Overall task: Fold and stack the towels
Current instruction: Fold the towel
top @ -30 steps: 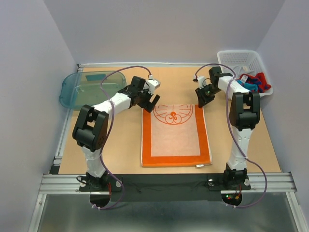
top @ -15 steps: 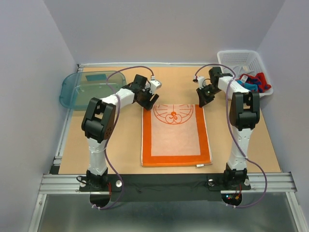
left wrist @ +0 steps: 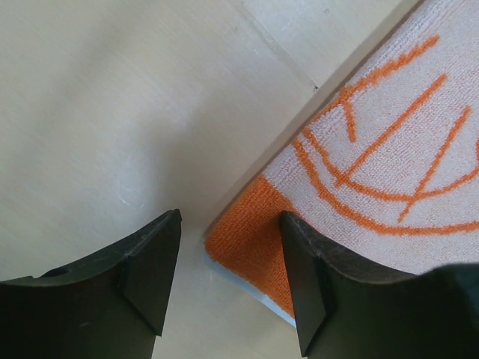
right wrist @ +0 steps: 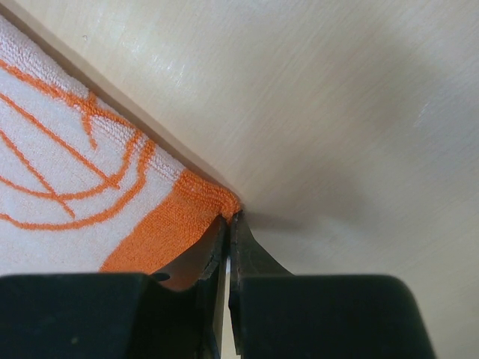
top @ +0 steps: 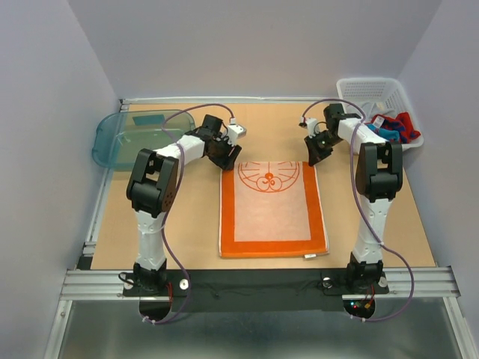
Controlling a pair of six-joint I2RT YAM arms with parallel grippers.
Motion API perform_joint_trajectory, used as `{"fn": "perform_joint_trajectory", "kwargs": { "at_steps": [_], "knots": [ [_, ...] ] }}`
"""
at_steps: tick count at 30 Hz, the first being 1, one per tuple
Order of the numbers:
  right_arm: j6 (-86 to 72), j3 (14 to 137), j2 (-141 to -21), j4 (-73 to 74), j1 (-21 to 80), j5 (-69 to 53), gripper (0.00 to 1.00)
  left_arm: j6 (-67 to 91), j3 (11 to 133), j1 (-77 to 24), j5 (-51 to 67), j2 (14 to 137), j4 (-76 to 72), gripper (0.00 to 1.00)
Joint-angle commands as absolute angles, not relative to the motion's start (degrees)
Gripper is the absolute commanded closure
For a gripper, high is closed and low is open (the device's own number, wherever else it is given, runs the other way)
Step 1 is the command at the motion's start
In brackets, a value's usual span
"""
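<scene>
Left claw (left wrist: 230,224) stood open, straddling the far-left corner of the orange towel (top: 272,213); right claw (right wrist: 228,223) was clenched on its far-right corner. Towel lay flat mid-table (top: 179,224). Teal tray (top: 120,142) sat far left, white basket (top: 367,93) far right, holding red and teal towels (top: 394,127).

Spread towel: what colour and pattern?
Towel: orange border, pale centre, orange line drawing; best in top external.

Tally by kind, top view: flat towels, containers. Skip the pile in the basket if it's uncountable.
orange towel, spread flat: 1
basket: 1
tray: 1
Total: 3
The bunched cloths in the basket are too tangled to count.
</scene>
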State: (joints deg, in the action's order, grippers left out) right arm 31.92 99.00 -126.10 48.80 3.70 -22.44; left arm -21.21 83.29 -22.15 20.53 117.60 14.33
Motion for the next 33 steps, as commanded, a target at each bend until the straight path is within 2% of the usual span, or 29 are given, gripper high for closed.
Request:
{"fn": "perform_joint_trajectory", "kwargs": {
  "at_steps": [1,12,13,19,20,22,23,25,33],
  "knots": [
    [32.26,98.09,-129.46,49.22,3.96,-19.51,0.95,-22.15,84.64,-22.06,20.66,118.65,16.17,0.34],
    [32.08,97.65,-129.64,48.78,4.04,-18.81,0.95,-20.92,82.80,-22.06,18.46,120.24,16.18,0.58],
    [32.08,97.73,-129.73,48.61,4.04,-18.55,0.95,-20.92,82.27,-21.97,17.85,120.06,15.82,0.63],
    [31.91,98.17,-129.81,48.08,4.04,-18.46,0.97,-20.30,80.60,-21.80,15.91,119.53,15.21,0.78],
    [31.56,98.43,-129.81,47.90,4.04,-18.37,0.99,-20.30,80.94,-21.80,15.39,119.53,15.21,0.85],
    [30.85,99.75,-129.47,47.81,4.04,-18.20,1.00,-20.30,81.65,-21.45,15.29,119.18,15.38,0.86],
    [30.59,100.36,-129.20,47.55,4.04,-17.93,1.00,-20.39,82.61,-21.36,15.29,119.09,15.38,0.94],
    [30.06,102.39,-128.24,47.20,4.04,-17.58,1.00,-20.83,84.62,-21.09,15.12,118.48,15.21,1.00],
    [27.60,112.23,-126.39,42.99,4.04,-14.77,1.00,-22.41,93.95,-20.65,14.33,117.33,12.75,1.00]
  ]
}}
